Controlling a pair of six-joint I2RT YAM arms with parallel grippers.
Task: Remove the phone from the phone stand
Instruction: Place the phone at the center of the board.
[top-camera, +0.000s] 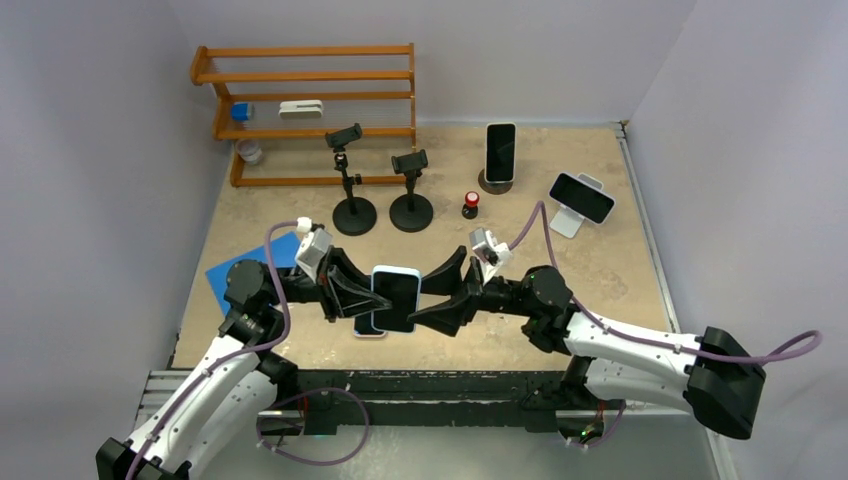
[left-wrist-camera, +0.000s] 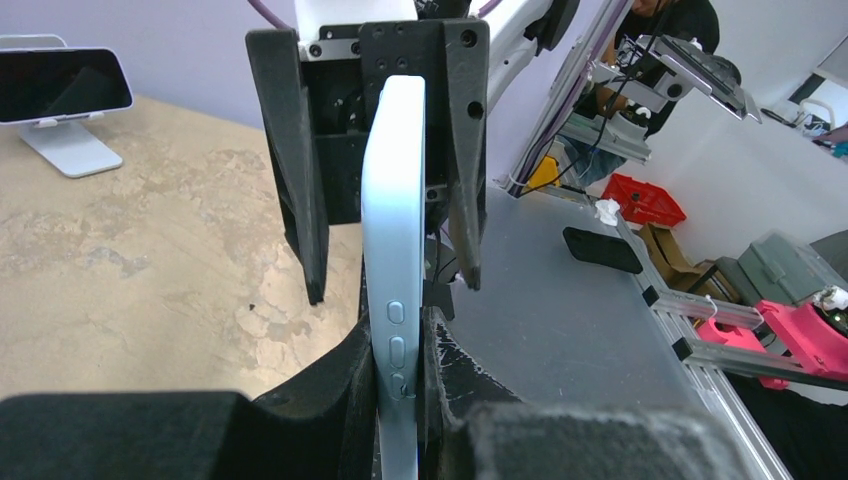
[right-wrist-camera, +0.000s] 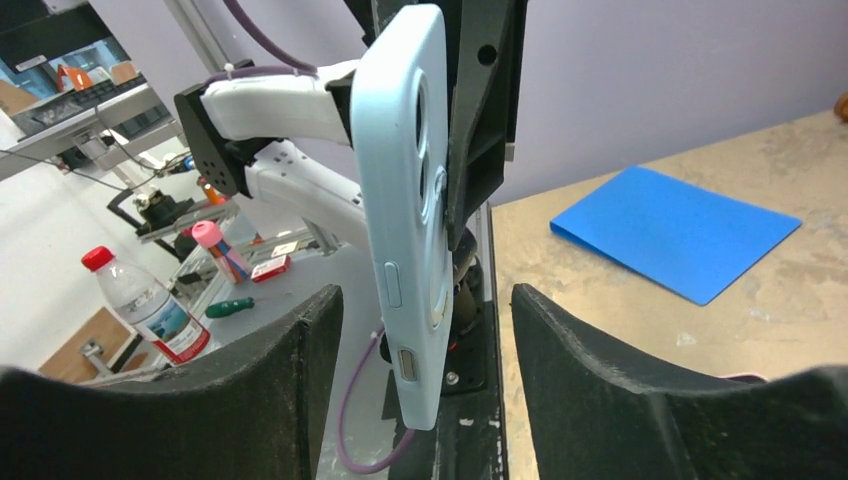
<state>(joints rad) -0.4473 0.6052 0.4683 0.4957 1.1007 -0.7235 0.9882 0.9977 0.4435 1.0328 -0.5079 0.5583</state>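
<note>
A phone in a light-blue case (top-camera: 396, 298) hangs above the table's near edge, clear of every stand. My left gripper (top-camera: 372, 300) is shut on it. In the left wrist view the phone (left-wrist-camera: 393, 230) stands edge-on, pinched between the left gripper's (left-wrist-camera: 400, 345) jaws. My right gripper (top-camera: 446, 295) is open, its jaws straddling the phone's other end without touching. In the right wrist view the phone (right-wrist-camera: 400, 190) sits between the right gripper's (right-wrist-camera: 425, 320) spread fingers.
Two black tripod stands (top-camera: 354, 212) (top-camera: 411, 208) have empty clamps. One phone stands on a round stand (top-camera: 500, 152), another on a white stand (top-camera: 581, 197). A red object (top-camera: 470, 205), a blue folder (top-camera: 225, 272) and a wooden shelf (top-camera: 305, 100) are also here.
</note>
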